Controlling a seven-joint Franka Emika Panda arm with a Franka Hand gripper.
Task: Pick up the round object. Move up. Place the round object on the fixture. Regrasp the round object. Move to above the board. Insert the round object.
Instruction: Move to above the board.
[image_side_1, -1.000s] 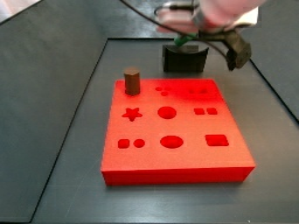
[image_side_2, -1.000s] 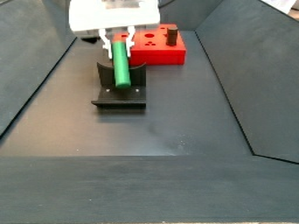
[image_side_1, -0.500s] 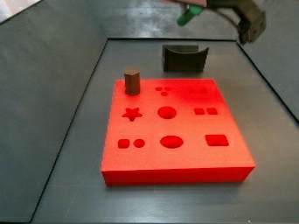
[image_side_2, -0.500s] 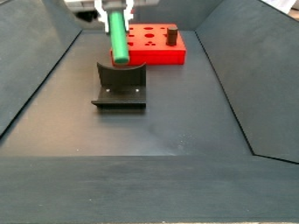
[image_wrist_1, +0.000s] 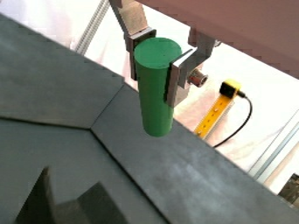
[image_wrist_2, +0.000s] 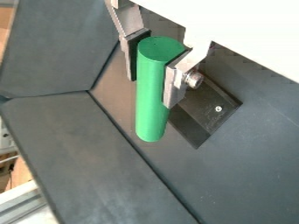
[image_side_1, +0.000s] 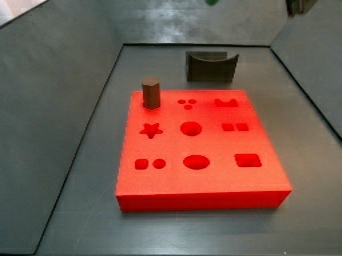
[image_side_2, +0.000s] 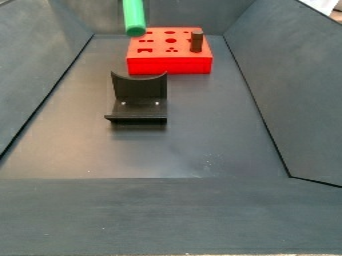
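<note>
In a wrist view the gripper (image_wrist_1: 163, 54) is clamped on the round object (image_wrist_1: 156, 86), a smooth green cylindrical peg, its flat silver fingers (image_wrist_1: 186, 70) pressing the peg's upper part while the rest hangs free below them. Far beneath lies the dark grey surface (image_wrist_1: 140, 166).

In a wrist view from the other camera the gripper (image_wrist_2: 156, 54) holds the same peg (image_wrist_2: 153, 90) near its top, and the fixture (image_wrist_2: 208, 114), a small dark block, sits on the floor well below and just to one side of the peg's lower end.

In a side view the gripper is out of frame above; only a tiny green speck at the upper edge may be the peg, too small to be sure. The fixture (image_side_1: 210, 66) stands empty, and the board (image_side_1: 198, 145), a large flat red block with cut-out holes, lies beside it with a short dark-brown cylinder (image_side_1: 151, 93) standing in it.

In a side view from the opposite end only the peg's lower end (image_side_2: 134, 17) shows at the top, above the fixture (image_side_2: 138, 96) and board (image_side_2: 171, 52).

A second ago the peg rested in the fixture's notch; it has since been lifted clear. The regrasp looks done, so moving above the board and inserting remain.
</note>
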